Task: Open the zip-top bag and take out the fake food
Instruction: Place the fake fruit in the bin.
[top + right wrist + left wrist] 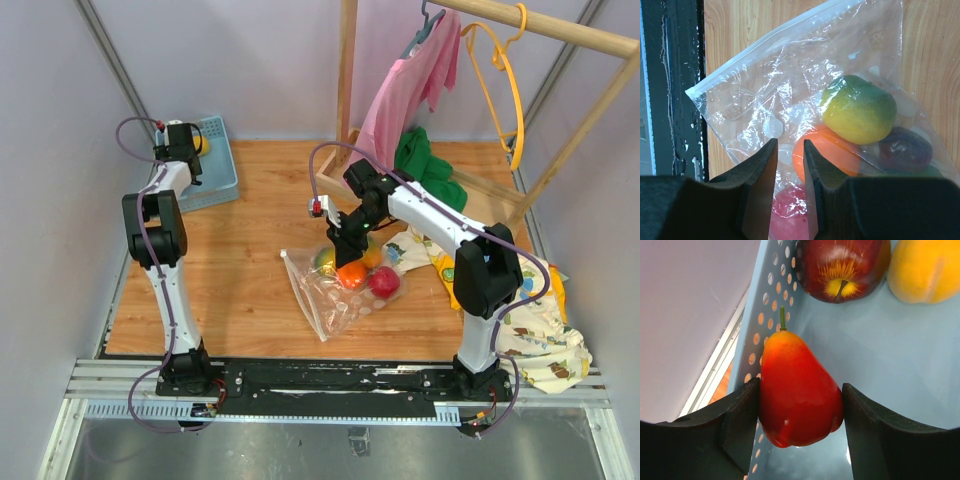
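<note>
The clear zip-top bag (335, 300) lies on the wooden table, its white zip strip toward the near left. It holds fake food: an orange fruit (350, 275), a red one (383, 282) and a yellow-green one (325, 260). My right gripper (345, 250) hovers right over the fruit end. In the right wrist view the bag (765, 85) lies below my right gripper (788, 142), whose jaws stand a narrow gap apart with nothing gripped; a dark purple fruit (905, 147) shows too. My left gripper (188, 145) is over the blue basket (222, 178), shut on a red-orange pear (797, 390).
In the basket (890, 350) lie a dark red apple (840, 267) and a yellow fruit (925, 270). A wooden rack (560, 30) at the back right carries a pink garment (410, 80) and a yellow hanger (505, 80). A green cloth (430, 165) and a cartoon-print cloth (530, 330) lie at right.
</note>
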`<action>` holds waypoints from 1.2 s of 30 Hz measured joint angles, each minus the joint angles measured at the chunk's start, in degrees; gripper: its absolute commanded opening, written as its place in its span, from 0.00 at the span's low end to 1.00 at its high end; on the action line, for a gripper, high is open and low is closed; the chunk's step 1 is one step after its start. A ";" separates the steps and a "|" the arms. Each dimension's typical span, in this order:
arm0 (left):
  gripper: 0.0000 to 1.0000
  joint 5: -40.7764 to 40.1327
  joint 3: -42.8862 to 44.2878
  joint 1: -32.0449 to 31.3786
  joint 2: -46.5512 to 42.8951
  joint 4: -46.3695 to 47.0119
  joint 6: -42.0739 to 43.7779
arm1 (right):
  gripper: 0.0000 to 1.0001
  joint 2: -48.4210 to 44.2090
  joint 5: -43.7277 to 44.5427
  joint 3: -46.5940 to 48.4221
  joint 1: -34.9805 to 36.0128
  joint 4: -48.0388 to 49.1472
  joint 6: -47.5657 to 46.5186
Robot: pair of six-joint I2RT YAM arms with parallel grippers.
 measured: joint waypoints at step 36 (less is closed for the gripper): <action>0.91 -6.32 5.05 0.17 5.84 7.65 -3.54 | 0.28 0.02 0.00 0.59 0.00 -1.11 -0.02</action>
